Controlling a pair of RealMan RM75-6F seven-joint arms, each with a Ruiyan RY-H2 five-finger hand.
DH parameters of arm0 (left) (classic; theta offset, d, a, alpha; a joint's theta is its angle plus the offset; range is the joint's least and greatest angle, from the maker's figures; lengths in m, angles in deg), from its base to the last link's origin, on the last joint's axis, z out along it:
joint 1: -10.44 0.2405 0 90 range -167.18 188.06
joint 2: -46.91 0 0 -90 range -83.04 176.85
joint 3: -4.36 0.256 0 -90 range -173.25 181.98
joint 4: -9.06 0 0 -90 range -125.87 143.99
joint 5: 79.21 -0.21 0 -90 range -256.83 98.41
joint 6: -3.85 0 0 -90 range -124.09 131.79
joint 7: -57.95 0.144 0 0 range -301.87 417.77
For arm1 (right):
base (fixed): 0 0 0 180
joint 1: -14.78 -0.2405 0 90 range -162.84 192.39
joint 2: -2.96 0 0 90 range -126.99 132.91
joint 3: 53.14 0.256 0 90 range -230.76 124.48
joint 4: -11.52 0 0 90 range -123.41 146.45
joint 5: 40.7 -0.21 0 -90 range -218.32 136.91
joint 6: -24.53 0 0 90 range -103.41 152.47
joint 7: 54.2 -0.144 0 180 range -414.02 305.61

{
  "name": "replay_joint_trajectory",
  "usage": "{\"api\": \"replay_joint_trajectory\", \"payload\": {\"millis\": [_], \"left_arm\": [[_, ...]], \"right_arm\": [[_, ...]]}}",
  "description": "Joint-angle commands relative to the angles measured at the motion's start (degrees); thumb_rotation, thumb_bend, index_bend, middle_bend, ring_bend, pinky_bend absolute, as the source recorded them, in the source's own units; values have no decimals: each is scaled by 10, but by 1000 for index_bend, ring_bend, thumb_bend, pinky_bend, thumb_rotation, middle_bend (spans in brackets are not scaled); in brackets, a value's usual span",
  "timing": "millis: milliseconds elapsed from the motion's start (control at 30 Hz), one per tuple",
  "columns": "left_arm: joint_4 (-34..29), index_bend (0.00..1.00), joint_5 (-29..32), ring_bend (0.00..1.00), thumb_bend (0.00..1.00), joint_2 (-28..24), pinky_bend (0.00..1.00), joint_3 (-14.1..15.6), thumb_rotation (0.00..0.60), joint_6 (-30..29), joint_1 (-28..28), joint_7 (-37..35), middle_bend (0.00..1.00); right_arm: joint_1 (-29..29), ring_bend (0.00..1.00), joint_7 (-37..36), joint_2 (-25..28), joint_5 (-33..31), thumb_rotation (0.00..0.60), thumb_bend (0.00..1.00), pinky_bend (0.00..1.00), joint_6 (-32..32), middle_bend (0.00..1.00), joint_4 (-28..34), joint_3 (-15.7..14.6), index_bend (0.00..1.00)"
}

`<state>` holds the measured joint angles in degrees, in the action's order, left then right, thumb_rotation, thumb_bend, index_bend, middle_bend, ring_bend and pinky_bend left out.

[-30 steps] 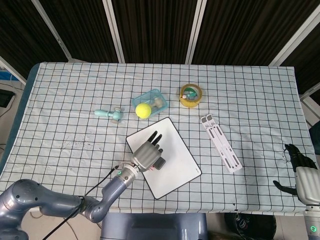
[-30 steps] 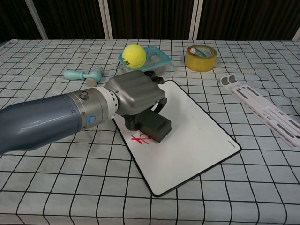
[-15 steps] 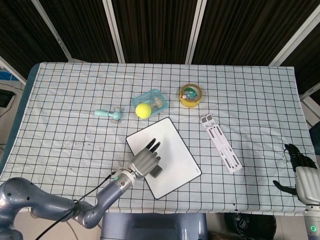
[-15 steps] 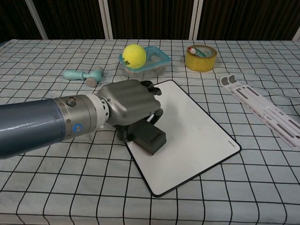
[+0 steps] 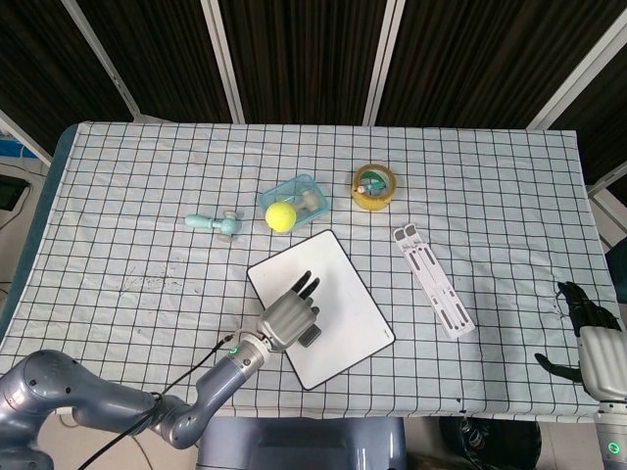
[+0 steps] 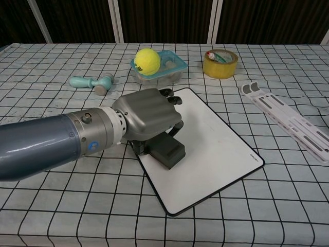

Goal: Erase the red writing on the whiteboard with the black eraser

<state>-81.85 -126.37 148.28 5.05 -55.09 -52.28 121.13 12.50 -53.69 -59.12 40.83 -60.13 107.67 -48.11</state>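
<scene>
Black eraser (image 6: 167, 150) sits pressed flat on the whiteboard (image 6: 216, 154), gripped under the left hand (image 6: 146, 116), two of whose fingers stretch out past it while others hold its sides. A second ago a red scrawl showed on the board just beside the eraser's near corner; now no red is visible anywhere on the white surface, though the hand and eraser cover the board's near-left part. Since half a second ago the hand and eraser have edged slightly to the right.

From above, the eraser (image 5: 310, 336) is only a dark sliver poking out beside the hand (image 5: 288, 318), and the whiteboard (image 5: 348, 294) lies tilted on the checked tablecloth (image 5: 127, 215). Only that view shows the right hand (image 5: 586, 331), well off at the table's edge, dark fingers loosely apart and holding nothing.

Beyond the left hand's fingertips sit a yellow ball (image 6: 147, 61) in a blue tray (image 6: 175, 64), a tape roll (image 6: 220, 64) and a teal tool (image 6: 92, 82).
</scene>
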Motion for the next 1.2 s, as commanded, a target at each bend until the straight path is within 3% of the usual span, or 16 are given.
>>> {"api": "replay_joint_trajectory", "payload": {"millis": [33, 367, 600, 933, 1200], "left_arm": [[21, 439, 8, 0, 305, 13, 6, -11, 600, 8, -5, -3, 467], [85, 440, 34, 0, 305, 26, 6, -37, 600, 24, -9, -19, 468], [72, 440, 24, 0, 305, 7, 6, -47, 600, 19, -8, -33, 468], [-44, 443, 6, 0, 305, -55, 6, -68, 600, -29, -12, -8, 469], [-202, 449, 25, 0, 336, -164, 6, -77, 600, -109, -10, 71, 471]], "right_arm": [[0, 199, 0, 0, 0, 600, 70, 213, 0, 94, 0, 0, 59], [1, 199, -3, 1, 2, 600, 71, 213, 0, 94, -1, -1, 59], [-1, 199, -4, 0, 2, 600, 70, 213, 1, 94, 0, -1, 59], [0, 199, -5, 0, 0, 600, 71, 213, 3, 94, 0, -1, 59], [0, 199, -4, 0, 1, 600, 70, 213, 1, 94, 1, -1, 59]]}}
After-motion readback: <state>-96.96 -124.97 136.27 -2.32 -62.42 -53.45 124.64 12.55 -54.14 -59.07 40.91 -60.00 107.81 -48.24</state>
